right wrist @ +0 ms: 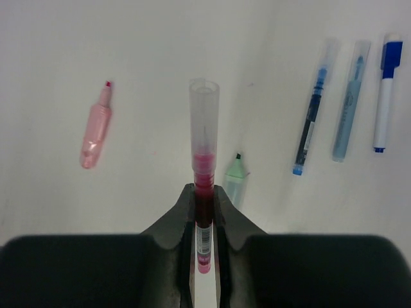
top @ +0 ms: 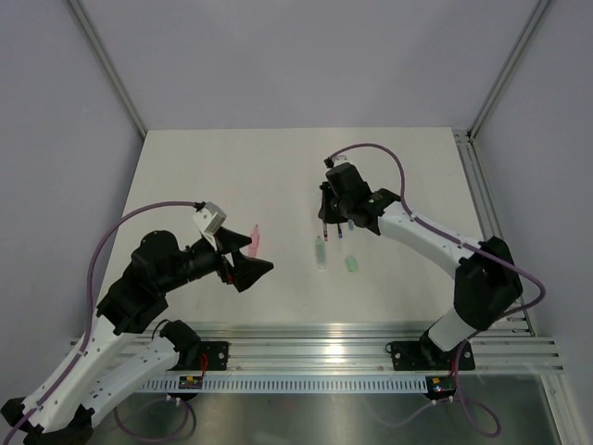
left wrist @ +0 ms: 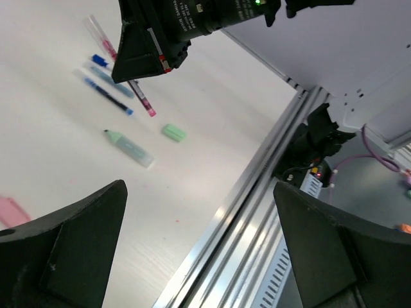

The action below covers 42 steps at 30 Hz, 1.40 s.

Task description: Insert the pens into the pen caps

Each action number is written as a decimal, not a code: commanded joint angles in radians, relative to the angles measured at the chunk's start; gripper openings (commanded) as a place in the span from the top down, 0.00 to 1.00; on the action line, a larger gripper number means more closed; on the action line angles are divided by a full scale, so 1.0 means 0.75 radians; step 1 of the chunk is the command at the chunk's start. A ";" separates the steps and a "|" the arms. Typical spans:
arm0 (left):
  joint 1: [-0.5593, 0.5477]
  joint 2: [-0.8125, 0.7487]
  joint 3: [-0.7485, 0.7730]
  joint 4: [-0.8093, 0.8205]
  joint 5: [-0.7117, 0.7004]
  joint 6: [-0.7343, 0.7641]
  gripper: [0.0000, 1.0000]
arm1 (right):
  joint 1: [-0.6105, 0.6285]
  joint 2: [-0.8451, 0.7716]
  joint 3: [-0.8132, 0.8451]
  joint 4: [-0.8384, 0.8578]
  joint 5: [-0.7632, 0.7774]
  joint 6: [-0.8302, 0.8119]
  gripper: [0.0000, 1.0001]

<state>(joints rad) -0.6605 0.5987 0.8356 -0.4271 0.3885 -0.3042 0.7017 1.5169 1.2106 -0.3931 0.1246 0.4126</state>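
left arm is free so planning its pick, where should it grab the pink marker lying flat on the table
Take the pink marker across its wider mid-body, coming straight down from above and closing on its long sides. It lies flat with bare table around it, and it narrows toward the red tip, which likely gives a poorer hold.

- Any text readable?
- None I could read. I saw white print on the right arm's black housing (left wrist: pixel 192 16) and a barcode strip on the red pen (right wrist: pixel 203 176), both blurred.
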 commanded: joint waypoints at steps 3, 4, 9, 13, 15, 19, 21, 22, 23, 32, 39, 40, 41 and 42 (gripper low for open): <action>-0.005 -0.074 -0.051 -0.042 -0.193 0.087 0.02 | -0.117 0.253 0.151 -0.085 -0.148 -0.121 1.00; -0.005 -0.080 -0.053 -0.040 -0.173 0.085 0.01 | -0.142 0.280 0.179 -0.077 -0.154 -0.125 1.00; -0.005 -0.099 -0.057 -0.040 -0.176 0.085 0.01 | -0.183 0.427 0.253 -0.065 -0.160 -0.117 0.99; -0.005 -0.107 -0.061 -0.040 -0.164 0.085 0.01 | -0.191 0.518 0.292 -0.061 -0.160 -0.110 0.97; -0.005 -0.103 -0.059 -0.038 -0.166 0.085 0.01 | -0.197 0.556 0.296 -0.051 -0.160 -0.106 0.96; -0.005 -0.087 -0.059 -0.046 -0.174 0.085 0.01 | -0.212 0.604 0.315 -0.036 -0.140 -0.098 0.94; -0.005 -0.078 -0.057 -0.048 -0.189 0.085 0.01 | -0.218 0.620 0.321 -0.034 -0.140 -0.096 0.94; -0.005 -0.074 -0.057 -0.048 -0.203 0.082 0.01 | -0.220 0.624 0.323 -0.030 -0.137 -0.098 0.93; -0.005 -0.068 -0.057 -0.056 -0.209 0.082 0.01 | -0.220 0.632 0.327 -0.030 -0.133 -0.100 0.92; -0.005 -0.039 -0.053 -0.079 -0.273 0.080 0.01 | -0.234 0.698 0.345 -0.030 -0.117 -0.096 0.79; -0.003 -0.033 -0.051 -0.083 -0.291 0.080 0.01 | -0.236 0.661 0.325 -0.028 -0.058 -0.094 0.71; -0.003 -0.031 -0.051 -0.079 -0.293 0.080 0.01 | -0.234 0.647 0.319 -0.018 -0.058 -0.092 0.70; -0.003 -0.031 -0.049 -0.081 -0.295 0.080 0.01 | -0.236 0.626 0.317 -0.014 -0.058 -0.094 0.69; -0.001 -0.023 -0.047 -0.081 -0.287 0.080 0.01 | -0.236 0.616 0.315 -0.012 -0.058 -0.092 0.68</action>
<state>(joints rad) -0.6605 0.5678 0.7910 -0.5083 0.1936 -0.2581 0.5343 2.0377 1.4326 -0.4309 0.0559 0.3519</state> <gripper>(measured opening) 0.984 0.312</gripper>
